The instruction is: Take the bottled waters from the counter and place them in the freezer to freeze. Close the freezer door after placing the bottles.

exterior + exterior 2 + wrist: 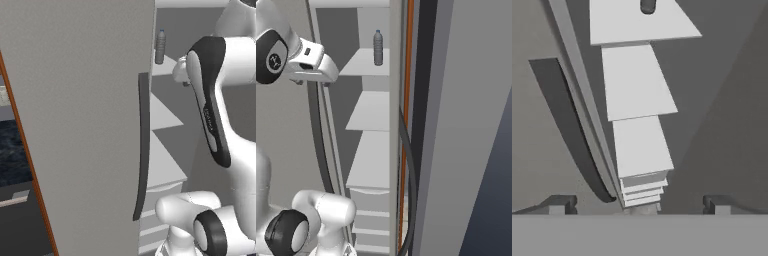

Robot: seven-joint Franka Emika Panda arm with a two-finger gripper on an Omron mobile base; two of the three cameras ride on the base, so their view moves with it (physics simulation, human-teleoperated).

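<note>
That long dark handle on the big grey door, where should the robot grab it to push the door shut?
Grip the long dark bar handle around its middle, coming from the front: there it bows clear of the tall grey freezer door, leaving a gap for a finger.

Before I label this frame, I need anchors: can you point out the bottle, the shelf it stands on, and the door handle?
bottle (378, 47): right base view, middle of its body.
shelf (363, 65): right base view, bare top surface.
door handle (143, 145): left base view, middle of the dark bar.
</note>
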